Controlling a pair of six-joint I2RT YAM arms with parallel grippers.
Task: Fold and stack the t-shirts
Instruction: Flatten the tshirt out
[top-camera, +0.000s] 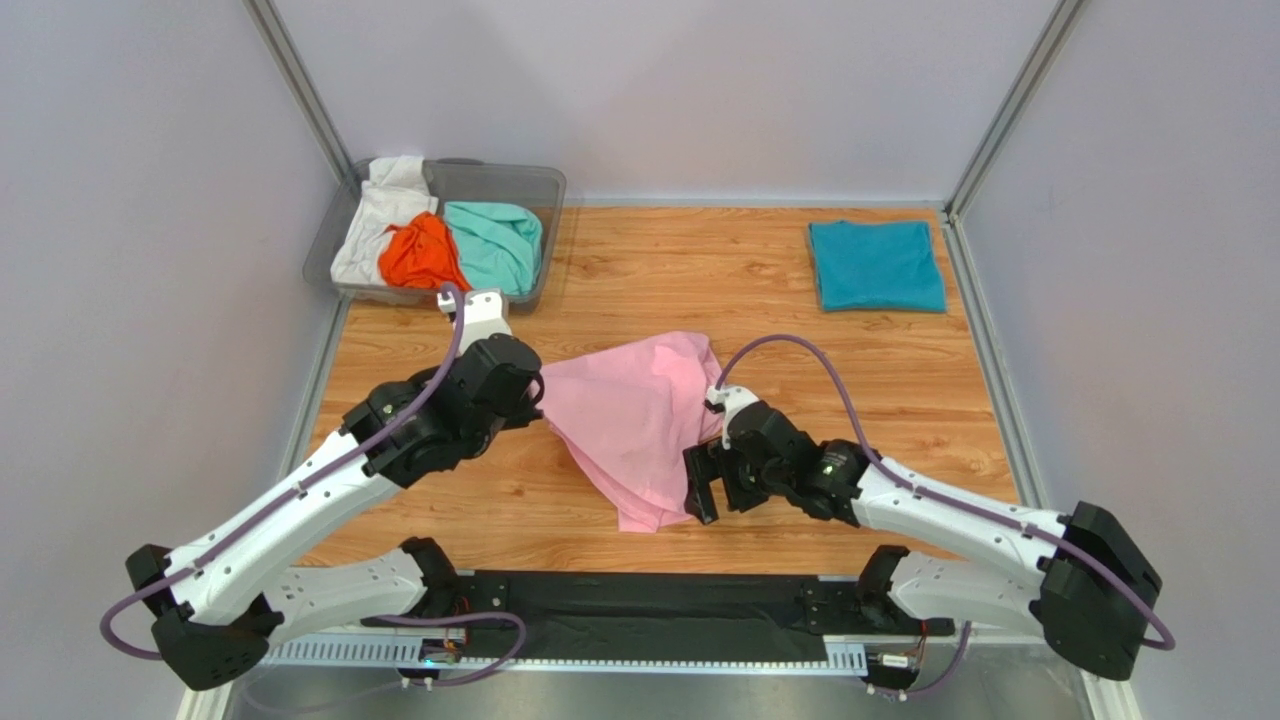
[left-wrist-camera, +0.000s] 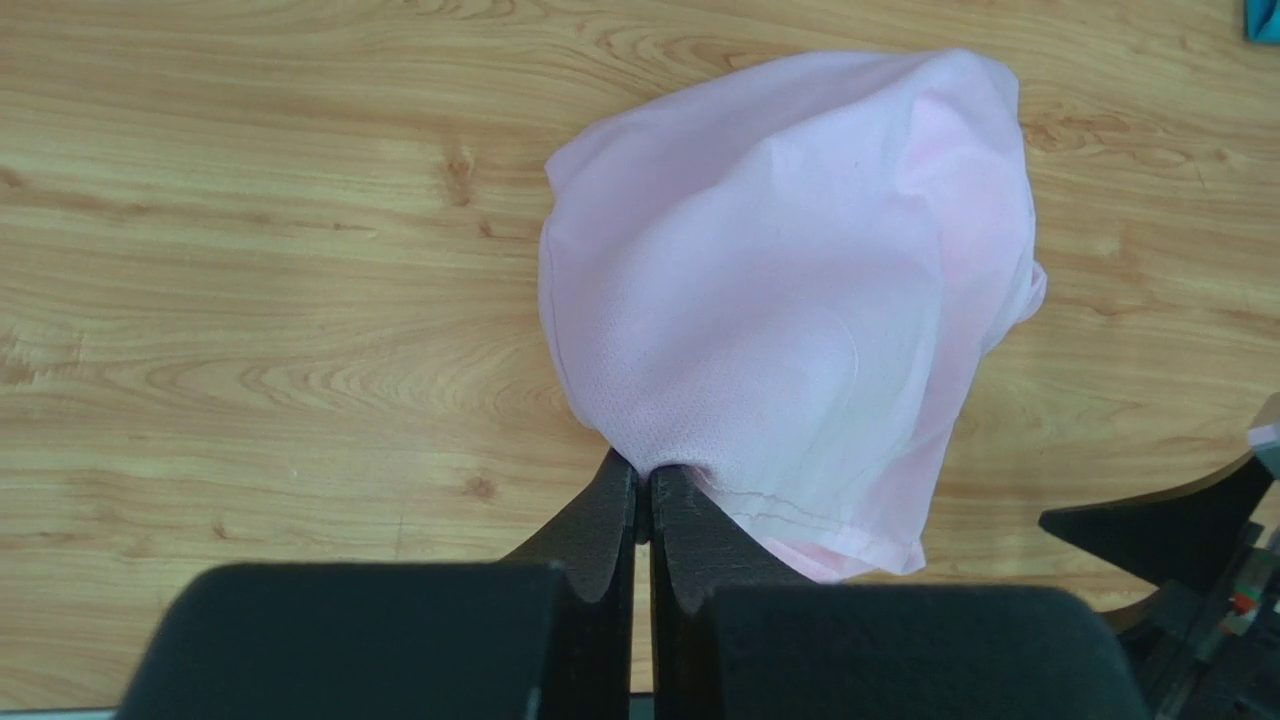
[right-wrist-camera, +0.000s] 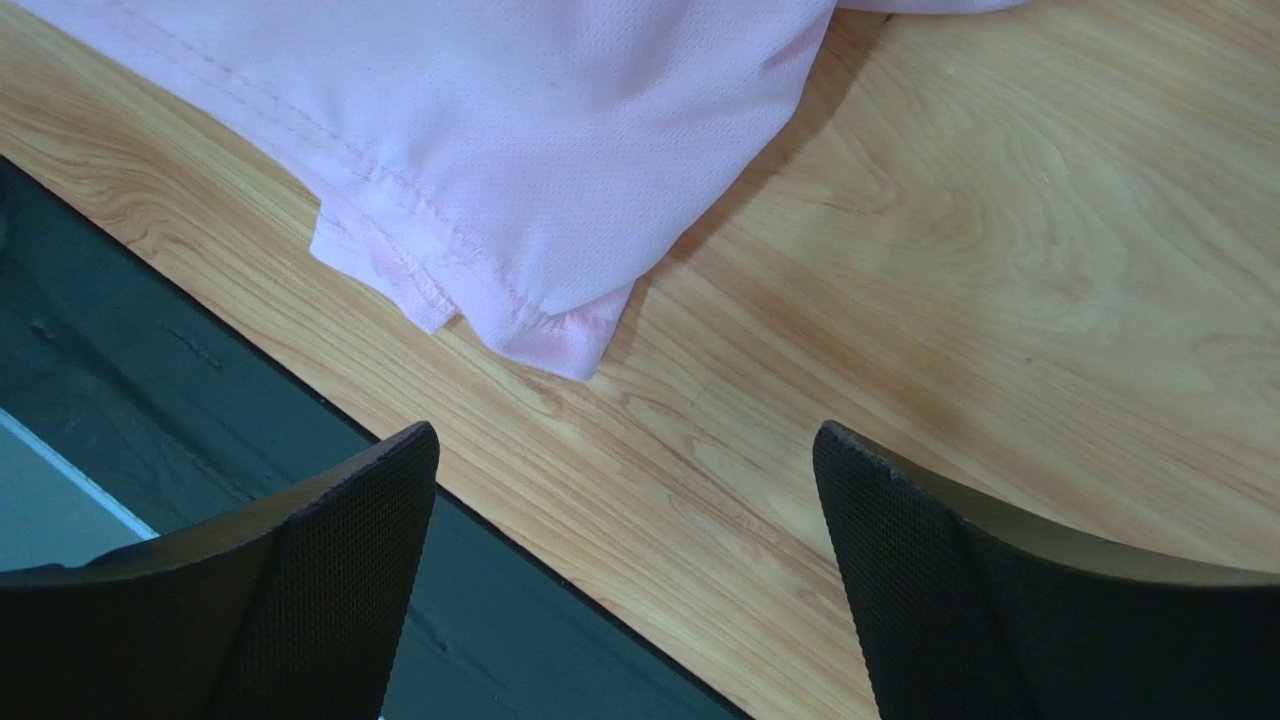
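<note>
A light pink t-shirt (top-camera: 639, 420) lies bunched in the middle of the wooden table. My left gripper (top-camera: 529, 393) is shut on its left edge; the left wrist view shows the shirt (left-wrist-camera: 781, 285) pinched between the closed fingertips (left-wrist-camera: 646, 488). My right gripper (top-camera: 703, 483) is open and empty beside the shirt's near corner, which shows in the right wrist view (right-wrist-camera: 511, 165) just beyond the spread fingers (right-wrist-camera: 624, 450). A teal-blue t-shirt (top-camera: 876, 264) lies folded at the back right. White (top-camera: 376, 210), orange (top-camera: 419, 252) and mint-green (top-camera: 499, 243) shirts sit in a bin.
A clear plastic bin (top-camera: 544, 188) stands at the back left corner. A black strip (top-camera: 631, 608) runs along the table's near edge, also in the right wrist view (right-wrist-camera: 181, 450). Grey walls and metal posts enclose the table.
</note>
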